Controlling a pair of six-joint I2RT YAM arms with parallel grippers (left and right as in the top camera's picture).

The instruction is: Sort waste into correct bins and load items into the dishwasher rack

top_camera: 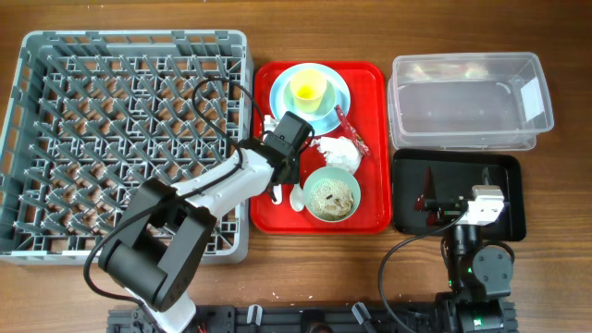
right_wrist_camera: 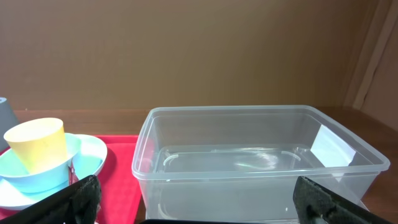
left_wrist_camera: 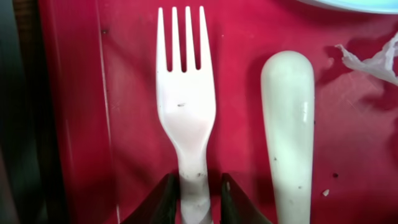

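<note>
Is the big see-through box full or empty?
Empty. The see-through box shows only its bare bottom through the clear walls in the right wrist view, and the overhead view shows nothing inside either.

The left arm reaches forward and to the right, its gripper [left_wrist_camera: 199, 199] pointed down, fingers [left_wrist_camera: 163, 202] closing around a white fork handle [left_wrist_camera: 194, 186]. The right arm sits folded near its base, its gripper [right_wrist_camera: 199, 205] level, fingers [right_wrist_camera: 78, 198] spread wide apart.

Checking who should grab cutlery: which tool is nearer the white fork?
Left. The left tool straddles the fork handle; the right tool sits over the black tray.
</note>
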